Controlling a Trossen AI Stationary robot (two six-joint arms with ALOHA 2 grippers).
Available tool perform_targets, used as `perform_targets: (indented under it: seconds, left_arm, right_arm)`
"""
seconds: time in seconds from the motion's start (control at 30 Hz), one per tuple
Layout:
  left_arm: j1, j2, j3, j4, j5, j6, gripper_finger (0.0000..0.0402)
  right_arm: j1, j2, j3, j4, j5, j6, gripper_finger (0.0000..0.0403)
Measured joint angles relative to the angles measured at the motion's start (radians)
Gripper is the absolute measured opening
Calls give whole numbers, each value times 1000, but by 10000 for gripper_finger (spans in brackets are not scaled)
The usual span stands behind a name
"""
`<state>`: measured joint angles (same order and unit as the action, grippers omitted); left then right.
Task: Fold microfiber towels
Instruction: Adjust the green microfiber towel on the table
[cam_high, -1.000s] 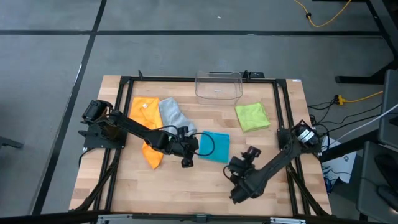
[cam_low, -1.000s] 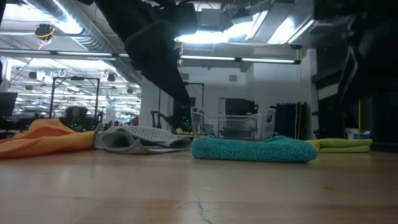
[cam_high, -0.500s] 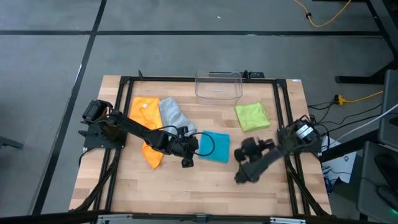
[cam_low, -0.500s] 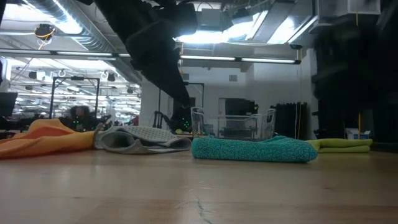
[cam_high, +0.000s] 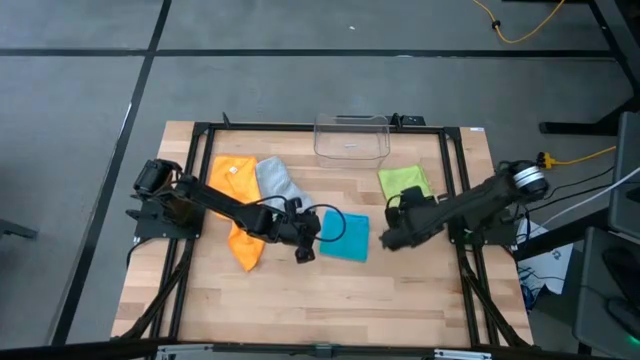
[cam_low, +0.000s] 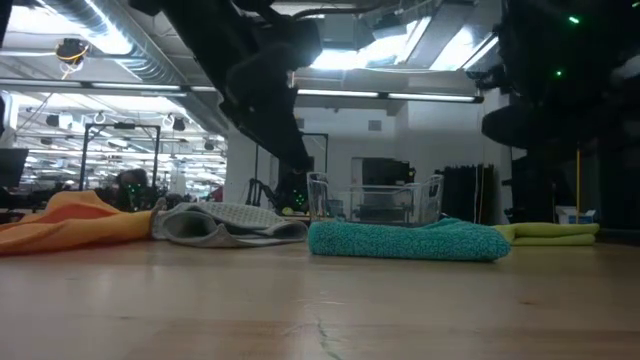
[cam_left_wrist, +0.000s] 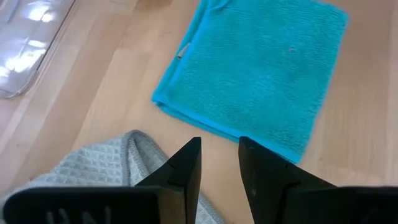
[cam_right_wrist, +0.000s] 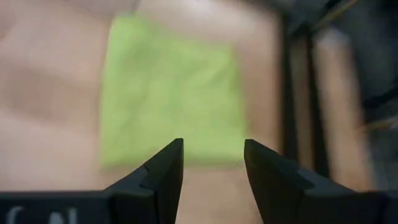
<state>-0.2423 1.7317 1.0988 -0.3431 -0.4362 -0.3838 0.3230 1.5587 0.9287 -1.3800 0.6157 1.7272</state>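
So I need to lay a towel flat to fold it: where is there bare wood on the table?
The widest bare stretch is the near strip of the wooden table, in front of the folded teal microfiber towel. The far side is crowded: orange towel, grey towel, clear plastic bin, lime green towel, both arms above.

Left gripper (cam_high: 306, 238) mid-table, fingers slightly parted (nothing between). Right gripper (cam_high: 389, 232) stretched inward, fingers parted, empty.
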Motion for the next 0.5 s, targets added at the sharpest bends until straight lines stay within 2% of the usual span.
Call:
perform_targets:
  seconds: [0.13,0.2,0.27,0.4,0.5]
  left_arm:
    - [14,0,0,0,0,-1,100]
    - [19,0,0,0,0,-2,100]
    - [21,0,0,0,0,-1,100]
    - [20,0,0,-1,0,-1,100]
    - [20,0,0,-1,0,-2,100]
  right_arm:
    - [-49,-161,-129,345,-107,-305,161]
    - [-58,-225,-189,518,-92,-433,155]
    - [-59,-277,-235,631,-28,-501,149]
    - [-67,-332,-298,652,146,-446,138]
    - [-105,-332,-361,669,134,-361,134]
